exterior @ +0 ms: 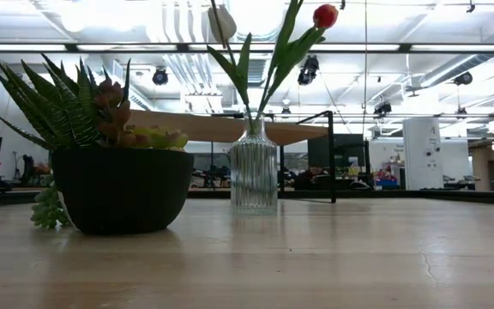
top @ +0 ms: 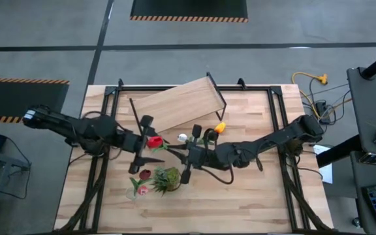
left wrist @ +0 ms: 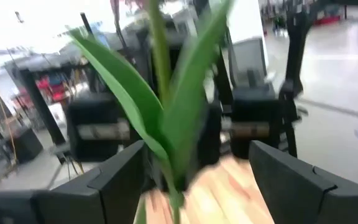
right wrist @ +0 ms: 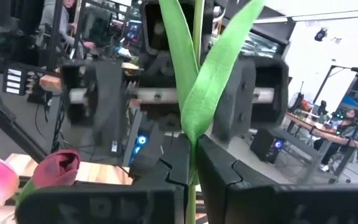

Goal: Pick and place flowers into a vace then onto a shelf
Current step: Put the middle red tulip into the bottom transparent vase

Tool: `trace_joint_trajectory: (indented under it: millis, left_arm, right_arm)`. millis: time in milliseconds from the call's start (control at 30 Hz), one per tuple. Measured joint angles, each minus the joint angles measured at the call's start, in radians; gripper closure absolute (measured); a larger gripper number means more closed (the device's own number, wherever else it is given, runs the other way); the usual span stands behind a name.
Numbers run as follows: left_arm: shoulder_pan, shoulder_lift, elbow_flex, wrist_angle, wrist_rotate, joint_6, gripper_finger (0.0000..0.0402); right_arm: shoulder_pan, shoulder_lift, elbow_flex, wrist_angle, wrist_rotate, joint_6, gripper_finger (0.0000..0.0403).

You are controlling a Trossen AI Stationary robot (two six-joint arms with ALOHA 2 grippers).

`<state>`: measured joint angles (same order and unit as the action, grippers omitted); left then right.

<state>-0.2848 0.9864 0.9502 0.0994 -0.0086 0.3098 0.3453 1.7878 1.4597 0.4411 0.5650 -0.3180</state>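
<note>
Two smooth green leaves [right wrist: 194,81] flank one thin stem pinched by dark fingers [right wrist: 213,180].

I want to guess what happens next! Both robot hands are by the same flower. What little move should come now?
Probably the left gripper should close on the stem. Its jaws stand open on either side of the stalk, while the right gripper is shut on it, so this looks like a handover.
</note>
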Motion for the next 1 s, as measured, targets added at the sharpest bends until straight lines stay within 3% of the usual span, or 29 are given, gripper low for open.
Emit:
trace_joint_trajectory:
  millis: [533, 667, 1000]
  left_arm:
    - [0.0, 0.019, -0.001, 0.138, -0.047, 0.0, 0.0152]
    - [0.001, 0.039, -0.001, 0.152, -0.132, 0.0, 0.019]
    - [0.004, 0.042, -0.001, 0.198, -0.132, 0.0, 0.0327]
  right_arm:
    - [-0.007, -0.006, 0.0, -0.025, -0.02, 0.003, 0.039]
    - [-0.007, -0.006, 0.0, -0.026, -0.024, 0.003, 0.039]
    - [-0.008, -0.024, 0.0, -0.028, -0.021, 0.027, 0.039]
